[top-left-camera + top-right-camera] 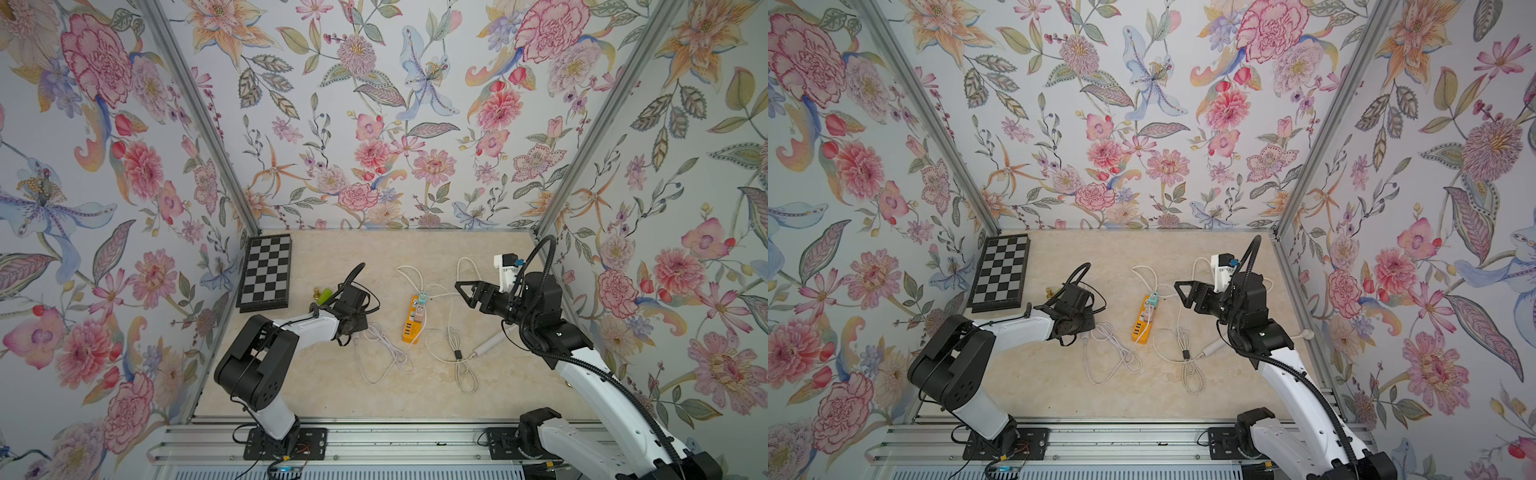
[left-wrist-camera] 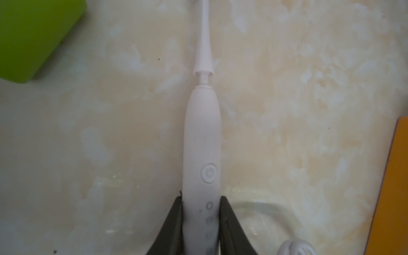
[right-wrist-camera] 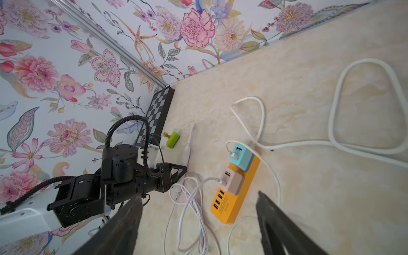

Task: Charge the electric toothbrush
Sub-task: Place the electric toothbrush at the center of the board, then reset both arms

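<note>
The white electric toothbrush (image 2: 202, 136) lies flat on the marble table, brush head pointing away from my left gripper (image 2: 201, 198). Both jaws press the sides of its handle below the power button. The right wrist view shows the toothbrush (image 3: 187, 152) running back from that gripper. A white cable connector (image 1: 356, 341) lies just on the near side of the left gripper; whether it sits in the handle's end is hidden. Its cable (image 3: 194, 209) runs to a pink adapter (image 3: 231, 181) on the orange power strip (image 1: 411, 320). My right gripper (image 1: 462, 294) hovers open and empty to the right of the strip.
A blue adapter (image 3: 241, 156) with its own white cable is also plugged into the strip. A white stick-shaped device (image 1: 490, 343) lies under the right arm. A green block (image 1: 325, 294) and a chessboard (image 1: 266, 272) sit at the back left. Cable loops (image 1: 461, 365) cover the middle.
</note>
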You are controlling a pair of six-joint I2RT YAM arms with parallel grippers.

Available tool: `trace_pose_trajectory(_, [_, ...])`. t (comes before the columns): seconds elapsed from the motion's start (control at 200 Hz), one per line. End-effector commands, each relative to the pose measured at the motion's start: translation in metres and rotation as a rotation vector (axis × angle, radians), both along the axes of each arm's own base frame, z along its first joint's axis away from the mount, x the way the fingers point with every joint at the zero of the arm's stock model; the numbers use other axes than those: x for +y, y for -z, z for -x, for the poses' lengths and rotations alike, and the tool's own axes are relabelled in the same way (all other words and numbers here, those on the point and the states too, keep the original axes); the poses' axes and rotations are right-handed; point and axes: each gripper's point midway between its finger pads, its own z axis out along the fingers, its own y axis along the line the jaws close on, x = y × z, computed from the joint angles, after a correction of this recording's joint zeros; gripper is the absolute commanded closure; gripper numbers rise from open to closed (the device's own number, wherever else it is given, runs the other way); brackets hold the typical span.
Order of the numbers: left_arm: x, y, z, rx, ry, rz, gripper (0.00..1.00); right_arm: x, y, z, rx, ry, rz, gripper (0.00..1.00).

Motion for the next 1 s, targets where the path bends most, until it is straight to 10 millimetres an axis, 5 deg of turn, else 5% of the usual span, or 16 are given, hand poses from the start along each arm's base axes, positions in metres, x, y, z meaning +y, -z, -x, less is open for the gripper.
trace_pose_trajectory(0.0, [0.009, 0.004, -0.002, -0.009, 0.001, -0.049, 0.46, -0.030, 0.031, -0.003, 0.090, 0.108, 0.056, 0.14])
trace_pose_trajectory(0.11, [0.019, -0.020, -0.013, -0.058, -0.001, -0.134, 0.21, -0.080, 0.049, -0.015, 0.108, 0.326, 0.188, 0.09])
trace_pose_trajectory(0.21, [0.033, -0.066, -0.030, -0.180, -0.026, -0.218, 0.02, -0.141, 0.062, -0.017, 0.104, 0.607, 0.341, 0.05])
trace_pose_trajectory(0.335, [0.087, -0.152, -0.044, -0.414, -0.192, -0.405, 0.01, -0.197, 0.071, -0.015, 0.040, 0.860, 0.484, 0.00])
trace_pose_trajectory(0.445, [0.143, -0.182, -0.036, -0.537, -0.336, -0.573, 0.01, -0.224, 0.085, -0.008, 0.038, 0.967, 0.619, 0.00])
trace_pose_trajectory(0.52, [0.176, -0.178, -0.020, -0.579, -0.415, -0.687, 0.01, -0.232, 0.098, -0.005, 0.002, 0.985, 0.681, 0.00])
trace_pose_trajectory(0.735, [0.198, -0.158, 0.012, -0.828, -0.411, -0.728, 0.01, -0.229, 0.141, -0.018, -0.053, 0.914, 0.711, 0.00])
trace_pose_trajectory(0.841, [0.197, -0.146, 0.008, -0.864, -0.369, -0.740, 0.01, -0.214, 0.141, -0.047, -0.096, 0.827, 0.675, 0.00])
trace_pose_trajectory(0.996, [0.202, -0.157, 0.010, -0.993, -0.372, -0.753, 0.01, -0.185, 0.132, -0.082, -0.248, 0.660, 0.727, 0.00])
